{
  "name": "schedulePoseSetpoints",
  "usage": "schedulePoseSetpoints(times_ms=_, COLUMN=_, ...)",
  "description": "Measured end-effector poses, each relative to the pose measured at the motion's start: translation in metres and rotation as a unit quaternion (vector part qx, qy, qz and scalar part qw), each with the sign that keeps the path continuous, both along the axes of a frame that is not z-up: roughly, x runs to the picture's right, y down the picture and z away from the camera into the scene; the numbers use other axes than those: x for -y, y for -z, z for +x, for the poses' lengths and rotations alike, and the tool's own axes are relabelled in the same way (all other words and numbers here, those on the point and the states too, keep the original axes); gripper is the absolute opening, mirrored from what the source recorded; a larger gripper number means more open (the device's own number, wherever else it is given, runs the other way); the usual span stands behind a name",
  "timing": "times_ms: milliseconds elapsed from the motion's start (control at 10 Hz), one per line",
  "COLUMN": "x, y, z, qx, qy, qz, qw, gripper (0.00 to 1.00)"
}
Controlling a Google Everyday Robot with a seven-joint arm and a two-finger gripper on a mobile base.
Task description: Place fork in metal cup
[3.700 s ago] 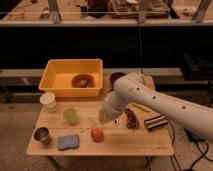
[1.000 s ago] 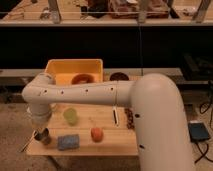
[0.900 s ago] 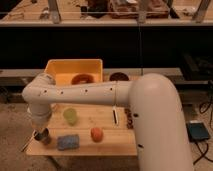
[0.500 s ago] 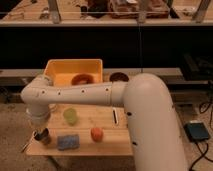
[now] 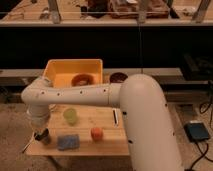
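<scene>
Tool (image 5: 39, 131) is hovering directly above the metal cup (image 5: 44, 137) at the desk's (image 5: 107, 142) front-left corner; its fingers are nearly closed, holding a fork.

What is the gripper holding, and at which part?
A fork, but at which part cannot be told: the gripper is directly over the metal cup, and only part of the fork is visible.

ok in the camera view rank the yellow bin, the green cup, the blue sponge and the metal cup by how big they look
1. Yellow bin
2. Blue sponge
3. Green cup, close to the sponge, so unsure
4. Metal cup, partly hidden by the gripper just above it
</scene>
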State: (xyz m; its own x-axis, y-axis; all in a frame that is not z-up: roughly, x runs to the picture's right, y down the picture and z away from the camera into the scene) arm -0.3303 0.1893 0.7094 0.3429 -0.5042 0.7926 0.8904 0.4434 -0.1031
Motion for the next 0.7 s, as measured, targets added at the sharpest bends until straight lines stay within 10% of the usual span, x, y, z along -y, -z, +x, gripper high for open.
schedulePoseSetpoints(times_ms=700, x=0.001, y=-0.014, z=0.001, qx=-0.007, qy=0.001, qz=-0.008, qw=0.9999, gripper=0.20)
